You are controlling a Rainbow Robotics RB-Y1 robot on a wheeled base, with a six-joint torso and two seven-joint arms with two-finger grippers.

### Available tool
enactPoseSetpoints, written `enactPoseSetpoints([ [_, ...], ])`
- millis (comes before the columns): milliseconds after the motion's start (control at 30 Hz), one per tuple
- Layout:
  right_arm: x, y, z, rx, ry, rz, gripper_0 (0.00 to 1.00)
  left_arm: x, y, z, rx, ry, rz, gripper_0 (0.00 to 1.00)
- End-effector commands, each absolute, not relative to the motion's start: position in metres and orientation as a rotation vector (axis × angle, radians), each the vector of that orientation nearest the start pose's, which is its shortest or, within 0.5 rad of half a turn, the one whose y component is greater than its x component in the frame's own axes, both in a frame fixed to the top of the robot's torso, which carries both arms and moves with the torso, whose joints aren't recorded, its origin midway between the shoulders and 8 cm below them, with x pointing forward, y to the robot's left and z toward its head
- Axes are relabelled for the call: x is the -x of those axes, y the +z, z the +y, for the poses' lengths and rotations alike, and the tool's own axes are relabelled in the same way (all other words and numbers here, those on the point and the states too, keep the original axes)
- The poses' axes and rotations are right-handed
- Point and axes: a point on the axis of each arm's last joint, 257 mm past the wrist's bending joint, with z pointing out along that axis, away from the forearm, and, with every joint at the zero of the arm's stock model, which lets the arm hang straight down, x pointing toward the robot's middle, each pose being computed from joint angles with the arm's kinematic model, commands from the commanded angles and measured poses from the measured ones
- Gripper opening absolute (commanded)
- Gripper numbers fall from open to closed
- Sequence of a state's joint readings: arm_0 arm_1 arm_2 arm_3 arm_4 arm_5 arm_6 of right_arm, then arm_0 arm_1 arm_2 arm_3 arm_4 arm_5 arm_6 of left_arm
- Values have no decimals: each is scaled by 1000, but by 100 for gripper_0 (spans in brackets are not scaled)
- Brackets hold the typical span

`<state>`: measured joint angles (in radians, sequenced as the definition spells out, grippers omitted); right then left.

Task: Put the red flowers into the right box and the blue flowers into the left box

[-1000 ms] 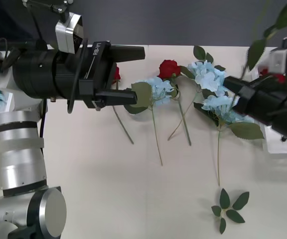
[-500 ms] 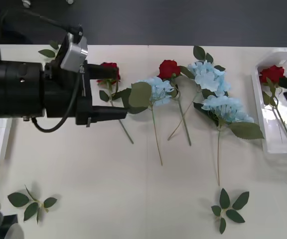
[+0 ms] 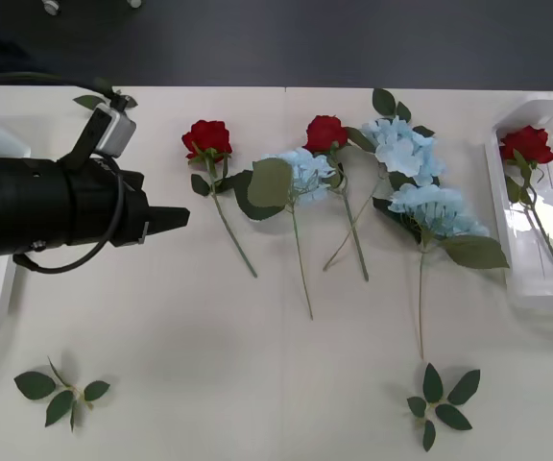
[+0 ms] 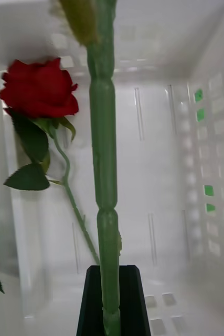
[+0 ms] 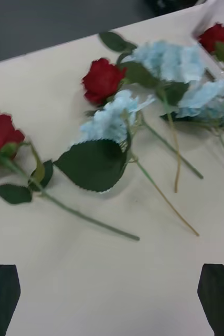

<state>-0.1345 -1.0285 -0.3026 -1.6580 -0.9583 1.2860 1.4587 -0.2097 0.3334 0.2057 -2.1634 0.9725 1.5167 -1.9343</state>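
Pulled back leftward, the left gripper (image 3: 176,219) has fingers spread, while right fingers (image 4: 109,299) clench a cropped green stem (image 4: 103,157).

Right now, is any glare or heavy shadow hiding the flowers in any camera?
Front view: even light, faint shadows under the flowers, no glare. Right wrist view: the white box is bright, its rose plain to see; the green stem in the right gripper crosses the middle. Left wrist view: soft shadows under the leaves, no glare.
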Motion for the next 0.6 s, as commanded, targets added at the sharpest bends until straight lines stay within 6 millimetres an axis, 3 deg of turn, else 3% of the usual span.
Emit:
enactPoseSetpoints([
  [33, -471, -148, -542, -133, -133, 2431, 0, -448, -131, 149, -605, -466, 2119, 100],
  [133, -474, -169, -555, -128, -159, 2451, 0, -457, -139, 152, -488, -432, 2181, 100],
  [333, -474, -206, -552, -66, -228, 2487, 0, -475, -148, 140, -267, -390, 2260, 100],
  [533, -474, -216, -550, -41, -259, 2494, 0, -505, -158, 134, -64, -388, 2310, 100],
  [600, -473, -217, -552, -37, -268, 2497, 8, -512, -160, 136, -28, -372, 2318, 100],
])
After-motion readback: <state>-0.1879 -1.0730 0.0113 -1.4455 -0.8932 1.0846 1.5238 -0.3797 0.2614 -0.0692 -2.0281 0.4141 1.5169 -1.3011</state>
